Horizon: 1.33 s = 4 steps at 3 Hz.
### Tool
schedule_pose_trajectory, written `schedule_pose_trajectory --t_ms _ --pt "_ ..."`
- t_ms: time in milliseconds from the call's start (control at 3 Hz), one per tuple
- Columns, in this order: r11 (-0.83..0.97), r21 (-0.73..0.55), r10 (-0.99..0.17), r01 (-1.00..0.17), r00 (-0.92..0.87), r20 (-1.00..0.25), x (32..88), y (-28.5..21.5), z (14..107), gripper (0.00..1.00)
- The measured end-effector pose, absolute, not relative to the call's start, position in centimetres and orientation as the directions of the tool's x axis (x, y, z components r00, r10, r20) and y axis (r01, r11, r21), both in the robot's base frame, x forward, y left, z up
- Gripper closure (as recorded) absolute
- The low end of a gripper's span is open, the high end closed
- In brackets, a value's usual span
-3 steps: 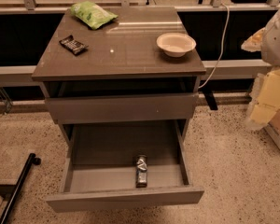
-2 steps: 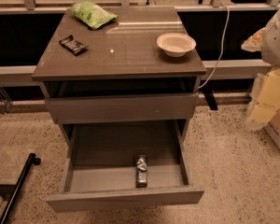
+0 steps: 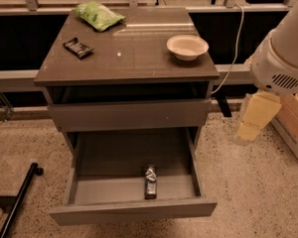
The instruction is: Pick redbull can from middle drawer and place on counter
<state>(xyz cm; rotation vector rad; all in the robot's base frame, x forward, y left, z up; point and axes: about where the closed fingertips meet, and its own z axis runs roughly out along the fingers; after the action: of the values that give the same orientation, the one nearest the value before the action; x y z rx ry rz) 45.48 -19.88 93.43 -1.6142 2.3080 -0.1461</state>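
Note:
The redbull can (image 3: 150, 181) lies on its side in the open middle drawer (image 3: 131, 209), near the front wall and right of centre. The drawer is pulled out low on the cabinet, under a matching closed drawer front (image 3: 129, 114). The counter (image 3: 134, 53) is the glossy grey-brown top slab above. My gripper (image 3: 254, 117) hangs at the right of the cabinet, below the white arm housing (image 3: 283, 53). It is about level with the closed drawer front, well apart from the can, and holds nothing that I can see.
On the counter are a white bowl (image 3: 187, 46) at right, a green bag (image 3: 98, 15) at back left and a dark snack-bar wrapper (image 3: 78, 47) at left. A cable (image 3: 233, 58) hangs behind the cabinet. A black bar (image 3: 17, 202) lies on the floor at left; a box (image 3: 293, 125) stands at right.

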Motion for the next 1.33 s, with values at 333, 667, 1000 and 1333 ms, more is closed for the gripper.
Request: schedule_pose_trajectory --t_ms 333,667,1000,1333 --pt "0.363 -0.257 -0.927 -0.896 -0.318 -0.201 45.5 -19.8 93.1 0.0" --pt "0.426 -0.193 -0.899 -0.884 -0.389 -0.203 46.3 -18.6 90.2 0.0" --pt "0.498 -0.091 -0.856 -0.863 -0.471 -0.213 47.9 -15.8 84.3 0.0" --pt "0.58 -0.014 -0.8 -0.815 -0.566 -0.202 49.5 -14.1 78.6 0.0"
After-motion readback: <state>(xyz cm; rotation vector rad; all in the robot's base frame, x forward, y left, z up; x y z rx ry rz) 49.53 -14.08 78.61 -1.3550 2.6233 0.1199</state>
